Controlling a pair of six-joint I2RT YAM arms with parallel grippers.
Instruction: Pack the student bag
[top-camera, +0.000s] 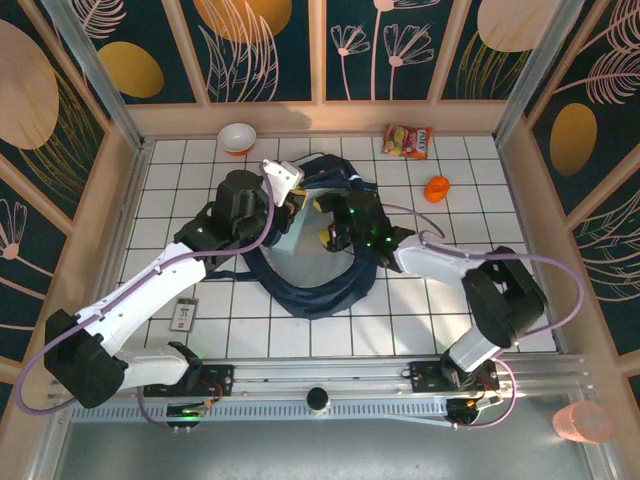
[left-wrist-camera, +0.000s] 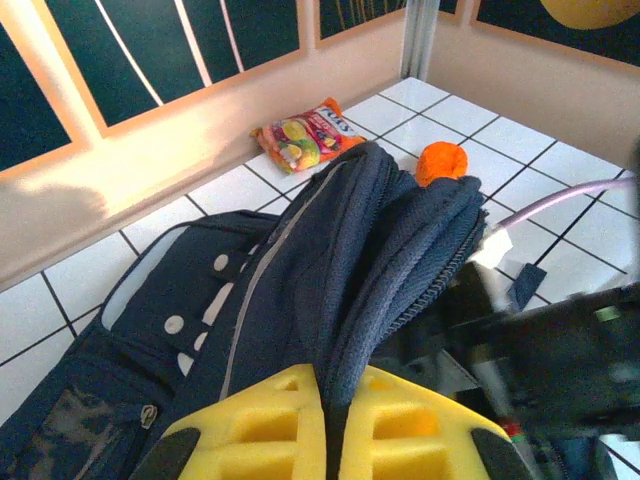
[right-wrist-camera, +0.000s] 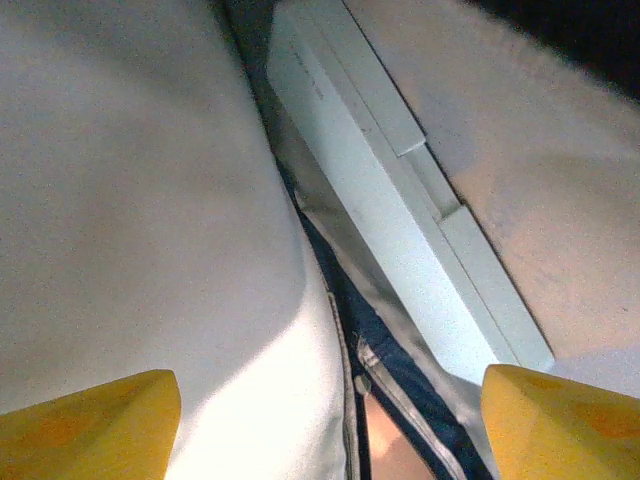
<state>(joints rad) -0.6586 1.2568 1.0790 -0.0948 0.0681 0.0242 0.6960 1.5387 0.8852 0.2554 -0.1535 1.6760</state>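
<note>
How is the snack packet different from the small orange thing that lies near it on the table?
The snack packet is flat and rectangular; the orange thing is rounded. The snack packet is printed in red, yellow and green; the orange thing is one plain colour. The snack packet lies close to the back wall; the orange thing lies farther from it. Both rest on the white tiles, outside the student bag.

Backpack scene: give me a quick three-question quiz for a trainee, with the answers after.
1. True or false: the left gripper is shut on the bag's fabric.
2. Fill in: the right gripper, inside the bag, has its jaws ___.
3. Where is the snack packet? A in the bag; B on the table by the back wall; C in the right gripper.
Key: 1 true; 2 open; 3 B.
</note>
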